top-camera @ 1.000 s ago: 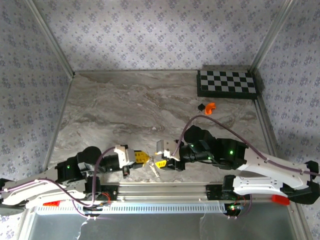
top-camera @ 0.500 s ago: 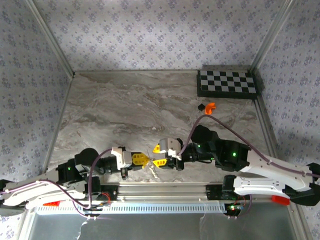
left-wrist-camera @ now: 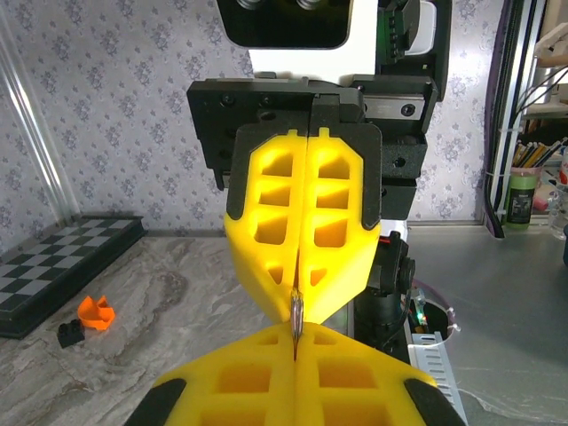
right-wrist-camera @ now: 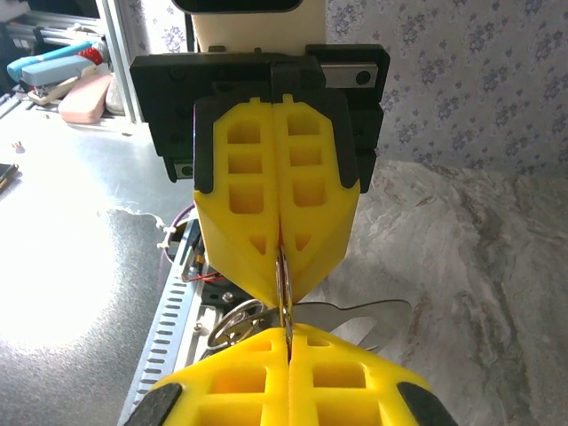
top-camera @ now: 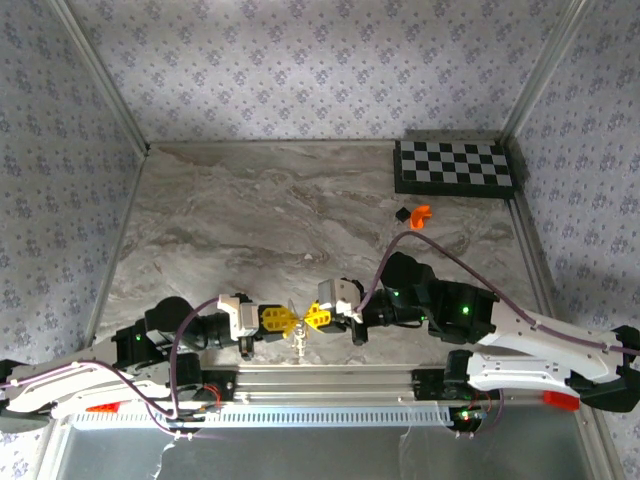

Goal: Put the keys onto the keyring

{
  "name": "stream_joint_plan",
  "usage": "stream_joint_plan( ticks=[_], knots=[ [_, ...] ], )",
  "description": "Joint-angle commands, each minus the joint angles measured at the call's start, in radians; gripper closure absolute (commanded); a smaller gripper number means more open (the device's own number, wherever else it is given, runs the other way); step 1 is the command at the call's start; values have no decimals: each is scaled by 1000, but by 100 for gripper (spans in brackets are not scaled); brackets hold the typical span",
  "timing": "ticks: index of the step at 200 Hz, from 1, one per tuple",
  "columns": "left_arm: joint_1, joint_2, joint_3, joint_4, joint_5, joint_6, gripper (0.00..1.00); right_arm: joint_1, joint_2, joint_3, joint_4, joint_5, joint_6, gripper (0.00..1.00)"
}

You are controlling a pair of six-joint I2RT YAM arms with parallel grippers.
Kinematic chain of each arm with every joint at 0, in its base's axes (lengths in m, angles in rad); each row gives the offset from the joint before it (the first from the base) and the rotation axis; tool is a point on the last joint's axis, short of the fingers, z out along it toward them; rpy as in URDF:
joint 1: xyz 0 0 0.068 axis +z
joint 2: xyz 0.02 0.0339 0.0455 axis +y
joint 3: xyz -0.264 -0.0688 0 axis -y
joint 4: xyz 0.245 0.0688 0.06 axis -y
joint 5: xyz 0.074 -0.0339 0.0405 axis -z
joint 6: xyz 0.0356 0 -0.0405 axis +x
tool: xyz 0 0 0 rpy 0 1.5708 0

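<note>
Near the middle of the table's near edge, we see the left gripper and the right gripper meeting tip to tip, each with its yellow fingers pressed together on the thin silver keyring, which stands edge-on between them. Silvery keys hang from the ring just below the fingertips; whether they touch the surface we cannot tell. Toward the far right corner lie a small orange piece and a black piece, near a checkerboard.
</note>
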Motion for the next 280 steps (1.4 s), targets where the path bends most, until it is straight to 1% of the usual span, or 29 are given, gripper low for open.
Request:
stream_joint_plan(
  ticks=[1,32,68,113,133,143,150,171,179,187,207,224,251,280],
  knots=[
    [1,-13,0,76,26,-21,100,-5,-11,-9,0,-6,2,100],
    [1,-15,-3,97,37,-12,100,-11,-2,-9,-24,-11,6,100],
    [2,0,1,123,71,-11,100,-17,51,23,-92,-6,-4,100],
    [0,-6,-2,125,74,-15,100,-26,34,12,-91,-7,-5,100],
    [1,-7,-3,126,72,-14,100,-32,26,8,-72,-6,-5,97],
    [2,-6,-3,126,70,-14,100,-32,15,4,-56,-10,-4,93],
    [1,-6,-3,124,68,-14,100,-31,-2,-8,-33,-17,0,89],
    [1,-7,-8,125,65,-16,100,-33,-69,-68,68,-26,17,67],
    [1,-9,-11,128,63,-17,100,-35,-92,-93,104,-29,28,62],
    [2,-10,-15,134,63,-18,100,-38,-107,-111,133,-35,37,60],
    [0,-8,-16,141,66,-22,100,-40,-118,-130,174,-50,54,60],
    [1,-3,-17,142,70,-23,100,-41,-112,-137,199,-52,61,64],
    [1,2,-17,145,76,-27,100,-41,-108,-147,252,-73,76,66],
    [1,5,-21,153,75,-27,100,-42,-87,-145,254,-117,85,66]
  ],
)
